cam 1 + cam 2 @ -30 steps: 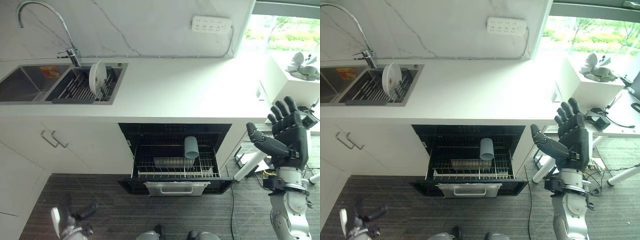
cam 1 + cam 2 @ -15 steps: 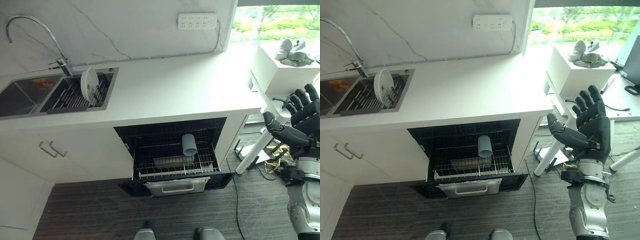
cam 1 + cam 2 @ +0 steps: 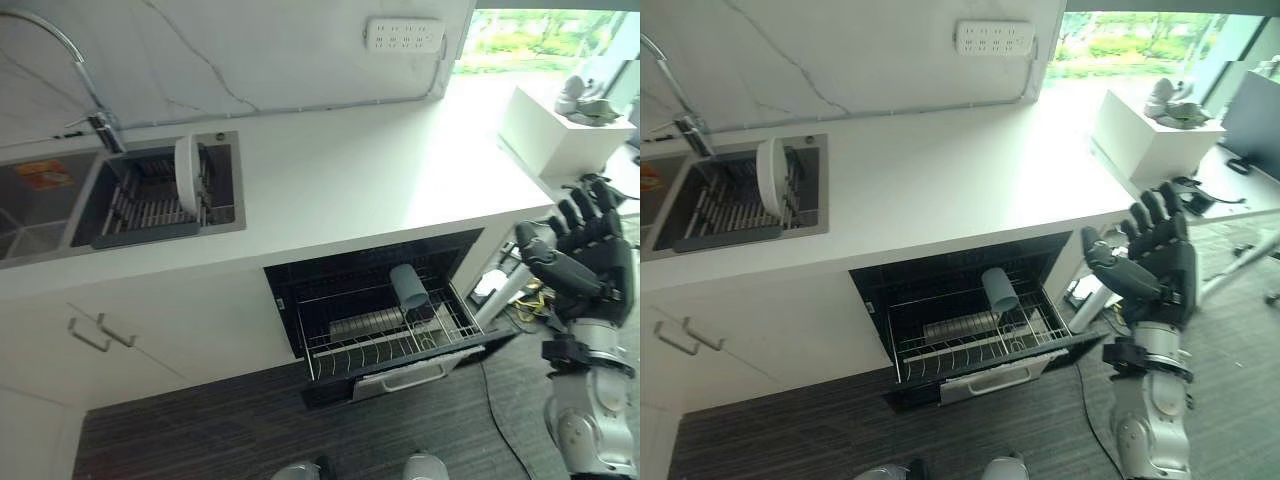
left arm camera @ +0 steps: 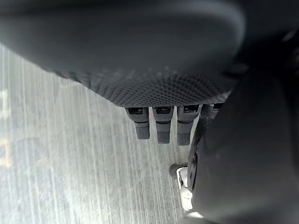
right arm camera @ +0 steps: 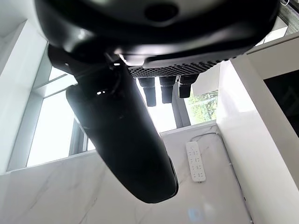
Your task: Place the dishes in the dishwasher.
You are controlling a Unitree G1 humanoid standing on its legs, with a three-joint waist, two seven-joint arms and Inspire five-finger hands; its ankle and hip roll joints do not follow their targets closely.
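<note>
Your right hand is up in the air at the right end of the white counter, beside the open dishwasher. Its fingers are straight and spread, and the thumb sticks out toward the dishwasher. It holds nothing. From your right wrist you can see the thumb and the finger ends pointing up at the wall, the power strip and a window.

Your left hand hangs low over the grey striped floor. Its fingers point out straight and loose. It holds nothing too.

One white plate stands on its edge in the dish rack. The rack sits in the right half of the sink, just by the tap. The plate is well apart from both of your hands.

The dishwasher is under the counter, and its wire basket is pulled out over the floor. A light blue cup lies tilted in the back right part of the basket. A pale ribbed panel shows through the wires in the middle of the basket, just beside the cup. The front of the basket has rows of bare wire pegs.

A white box with some small things on top stands past the right end of the counter, by the window.
</note>
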